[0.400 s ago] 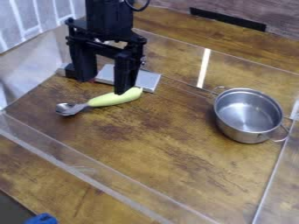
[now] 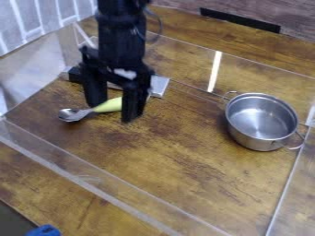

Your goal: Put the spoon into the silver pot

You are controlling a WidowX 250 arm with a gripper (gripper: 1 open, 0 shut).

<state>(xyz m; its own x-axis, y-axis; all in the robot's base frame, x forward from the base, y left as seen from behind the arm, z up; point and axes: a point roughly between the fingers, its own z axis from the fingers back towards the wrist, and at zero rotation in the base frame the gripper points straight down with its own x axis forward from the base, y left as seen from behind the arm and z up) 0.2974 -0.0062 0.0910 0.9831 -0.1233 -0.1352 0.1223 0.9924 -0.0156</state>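
Observation:
The spoon (image 2: pixel 81 112) lies on the wooden table at the left, its shiny metal bowl pointing left and its pale yellow-green handle partly hidden behind my gripper. My black gripper (image 2: pixel 110 98) hangs directly over the handle, open, with one finger on each side of it and nothing held. The silver pot (image 2: pixel 261 121) stands empty at the right, well apart from the gripper, with small loop handles at its sides.
A flat grey block (image 2: pixel 153 87) lies just behind the gripper. Clear plastic walls (image 2: pixel 215 66) fence the wooden work area on all sides. A blue object (image 2: pixel 44 230) shows at the bottom left, outside the wall.
The gripper has moved forward and down from over the grey block's front edge to right over the spoon's handle. Spoon and pot have not moved.

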